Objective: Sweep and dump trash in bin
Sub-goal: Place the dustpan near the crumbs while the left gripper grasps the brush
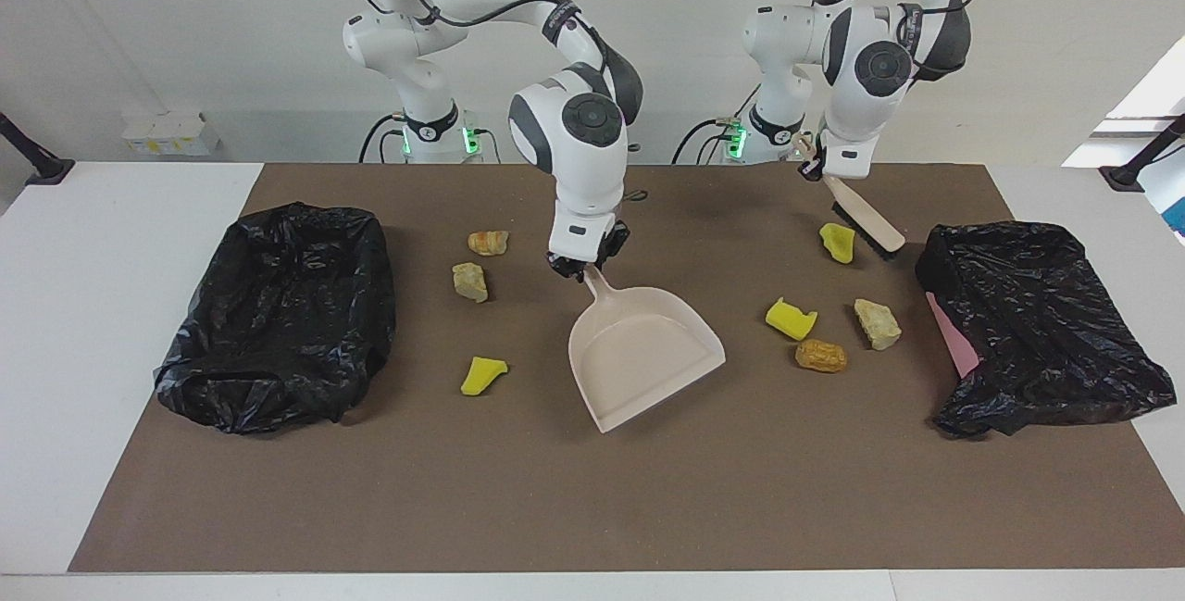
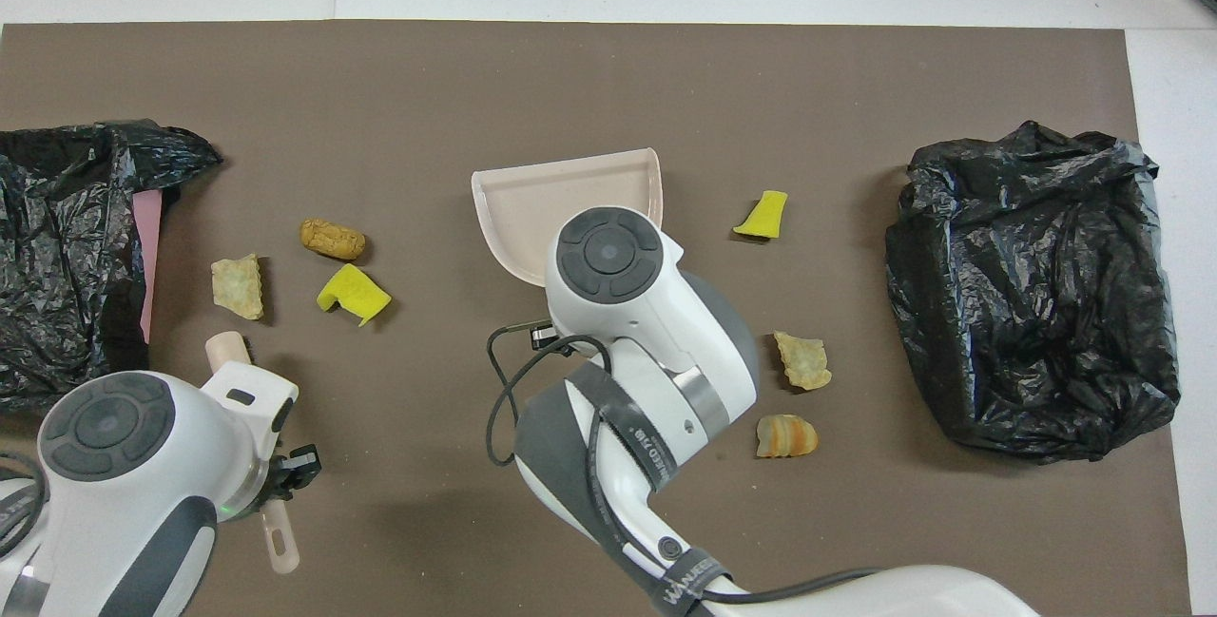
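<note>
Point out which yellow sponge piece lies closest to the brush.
The yellow sponge piece nearest the robots at the left arm's end, right beside the brush. The other two yellow pieces lie farther from the robots.

Seven small lumps of trash lying loose on the brown mat. Toward the left arm's end: yellow sponge wedge (image 1: 837, 241), yellow sponge piece (image 1: 790, 318), pale stone-like chunk (image 1: 877, 323), orange-brown bread-like lump (image 1: 820, 356). Toward the right arm's end: banded orange lump (image 1: 488, 242), beige stone chunk (image 1: 470, 281), yellow sponge scrap (image 1: 481, 375).
</note>
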`<state>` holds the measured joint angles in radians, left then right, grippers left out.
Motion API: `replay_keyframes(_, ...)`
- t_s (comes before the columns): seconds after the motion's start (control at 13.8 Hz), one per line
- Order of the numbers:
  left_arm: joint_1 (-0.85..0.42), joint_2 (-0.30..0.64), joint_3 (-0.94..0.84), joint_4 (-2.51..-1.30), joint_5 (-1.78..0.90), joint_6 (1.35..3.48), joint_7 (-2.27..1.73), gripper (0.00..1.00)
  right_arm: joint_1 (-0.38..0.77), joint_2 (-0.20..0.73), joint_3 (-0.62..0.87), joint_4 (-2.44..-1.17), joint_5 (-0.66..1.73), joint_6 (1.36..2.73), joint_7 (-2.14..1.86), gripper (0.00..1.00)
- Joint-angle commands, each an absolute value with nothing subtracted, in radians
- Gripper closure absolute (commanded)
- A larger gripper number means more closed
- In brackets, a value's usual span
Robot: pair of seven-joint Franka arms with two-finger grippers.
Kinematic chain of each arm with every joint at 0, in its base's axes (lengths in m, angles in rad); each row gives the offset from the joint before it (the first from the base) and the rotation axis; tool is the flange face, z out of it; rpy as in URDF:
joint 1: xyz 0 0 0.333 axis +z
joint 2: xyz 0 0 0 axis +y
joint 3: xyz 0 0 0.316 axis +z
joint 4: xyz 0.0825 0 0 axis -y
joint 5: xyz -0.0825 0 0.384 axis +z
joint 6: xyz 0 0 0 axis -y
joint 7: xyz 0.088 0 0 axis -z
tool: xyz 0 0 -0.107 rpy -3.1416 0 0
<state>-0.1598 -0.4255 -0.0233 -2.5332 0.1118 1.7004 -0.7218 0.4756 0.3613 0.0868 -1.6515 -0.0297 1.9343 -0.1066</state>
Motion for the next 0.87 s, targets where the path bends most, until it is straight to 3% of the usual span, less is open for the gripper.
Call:
replay_keyframes(0.0, -0.129, -0.485, -0.031, -2.632, 0.127, 1.735, -0.664, 1.00, 0.451, 0.359, 0.097, -1.658, -0.077, 1.931, -0.274, 1.00)
replay_keyframes(0.36, -0.124, -0.387, -0.031, -2.629, 0.103, 1.946, -0.566, 1.00, 0.427, 0.373, 0.097, -1.658, -0.225, 1.971, -0.662, 1.00)
replay_keyframes(0.8, -0.138, -0.212, -0.031, -2.438, -0.090, 2.031, -0.430, 1.00, 0.393, 0.393, 0.097, -1.672, -0.293, 2.042, -0.980, 1.00)
